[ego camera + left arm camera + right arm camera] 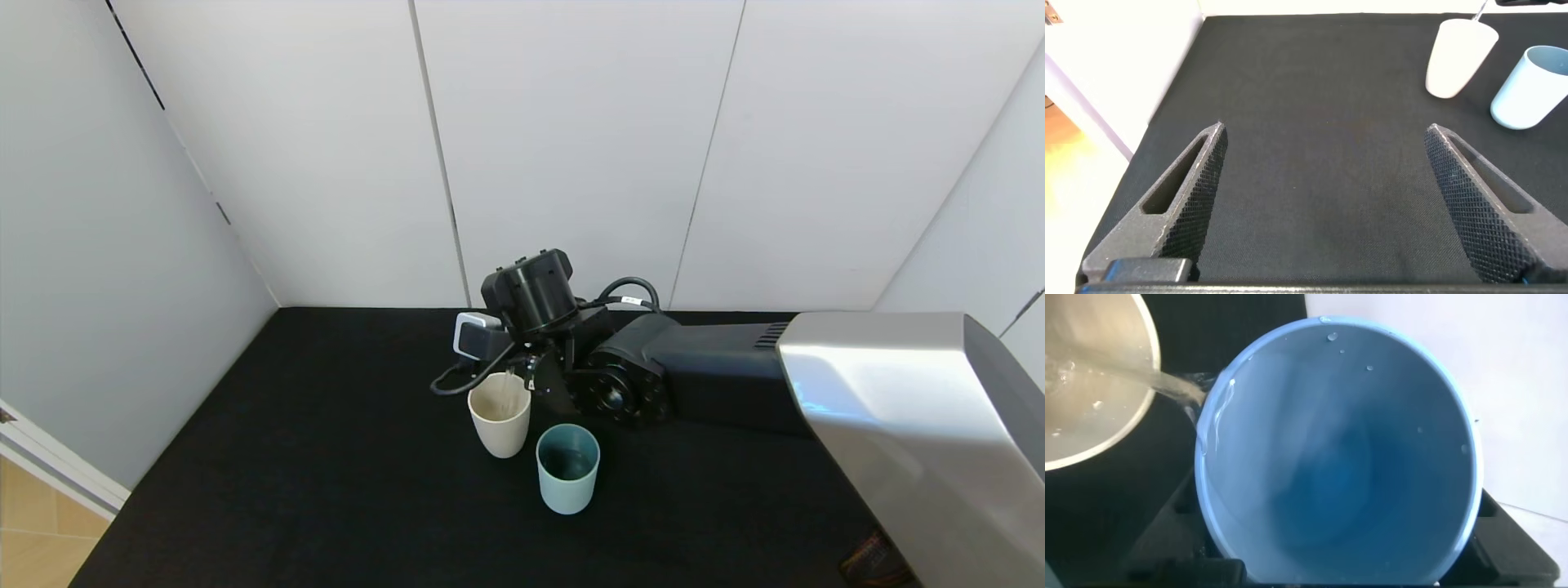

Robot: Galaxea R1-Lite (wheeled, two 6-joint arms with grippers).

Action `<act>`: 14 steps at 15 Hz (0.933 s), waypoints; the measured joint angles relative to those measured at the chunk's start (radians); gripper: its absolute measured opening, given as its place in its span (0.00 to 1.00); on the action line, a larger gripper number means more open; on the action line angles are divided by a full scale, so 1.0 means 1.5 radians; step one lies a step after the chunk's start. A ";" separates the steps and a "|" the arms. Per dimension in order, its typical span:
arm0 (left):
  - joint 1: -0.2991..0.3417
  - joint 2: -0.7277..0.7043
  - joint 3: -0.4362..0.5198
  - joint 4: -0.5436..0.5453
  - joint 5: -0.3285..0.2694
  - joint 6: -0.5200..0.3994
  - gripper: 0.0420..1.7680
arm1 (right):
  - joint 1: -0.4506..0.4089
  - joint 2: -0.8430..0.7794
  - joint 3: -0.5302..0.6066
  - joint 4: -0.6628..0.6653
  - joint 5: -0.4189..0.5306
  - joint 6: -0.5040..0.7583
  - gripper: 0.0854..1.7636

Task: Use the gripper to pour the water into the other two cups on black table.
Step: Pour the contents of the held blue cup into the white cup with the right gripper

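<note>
My right gripper (526, 369) reaches over the black table (326, 474) and is shut on a periwinkle-blue tumbler (1339, 449), tipped over on its side. A thin stream of water (1167, 385) runs from its rim into the cream-beige cup (500, 414), which also shows in the right wrist view (1090, 384). The stream shows faintly in the head view (509, 384). The pale teal cup (567, 467) stands upright just to the right of and nearer than the cream one. My left gripper (1325, 128) is open and empty, well above bare black cloth, with both cups (1458, 57) (1531, 88) farther off.
White wall panels (571, 147) close the table at the back and both sides. The right arm's silver-and-black forearm (882, 400) lies across the right of the table. The table's left edge meets a pale floor (33, 523).
</note>
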 joint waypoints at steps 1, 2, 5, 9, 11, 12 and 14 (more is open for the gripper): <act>0.000 0.000 0.000 0.000 0.000 0.000 0.97 | 0.001 0.000 0.000 0.000 0.000 -0.001 0.74; 0.000 0.000 0.000 0.000 0.000 0.000 0.97 | 0.003 0.000 0.000 0.001 0.000 -0.001 0.74; 0.000 0.000 0.000 0.000 0.000 0.000 0.97 | 0.007 -0.001 0.000 0.000 -0.020 -0.019 0.74; 0.000 0.000 0.000 -0.001 0.000 0.000 0.97 | 0.011 -0.004 0.000 -0.003 -0.028 -0.024 0.74; 0.000 0.000 0.000 -0.001 0.000 0.000 0.97 | 0.014 -0.005 0.000 -0.003 -0.030 -0.028 0.74; 0.000 0.000 0.000 -0.001 0.000 0.000 0.97 | 0.017 -0.006 0.000 -0.003 -0.030 -0.030 0.74; 0.000 0.000 0.000 -0.001 0.000 0.000 0.97 | 0.019 -0.007 0.000 -0.003 -0.041 -0.039 0.74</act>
